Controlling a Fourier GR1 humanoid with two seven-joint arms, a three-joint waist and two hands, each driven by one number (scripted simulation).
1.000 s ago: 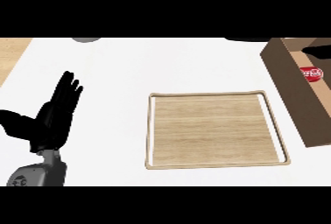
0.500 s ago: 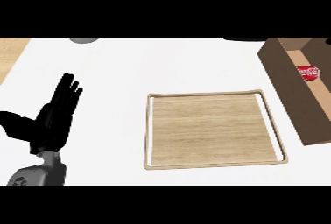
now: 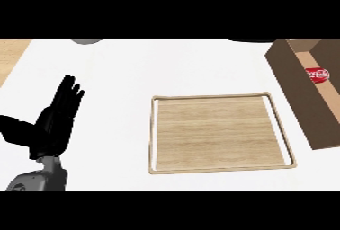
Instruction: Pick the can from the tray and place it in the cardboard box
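Observation:
A red can point(image 3: 317, 75) lies inside the brown cardboard box point(image 3: 297, 96) at the right edge of the head view. The square wooden tray point(image 3: 220, 133) sits in the middle of the white counter with nothing on it. My left hand point(image 3: 53, 122) rests open at the lower left, fingers straight and pointing up, well apart from the tray. My right hand does not show anywhere.
A grey round object point(image 3: 87, 41) pokes in at the counter's far edge, upper left. A dark shape point(image 3: 252, 40) shows at the top, near the box. A strip of wooden floor point(image 3: 12, 54) lies beyond the counter's left edge.
The view has shifted slightly, so the box and can sit a little further left and higher. The left hand has stayed still.

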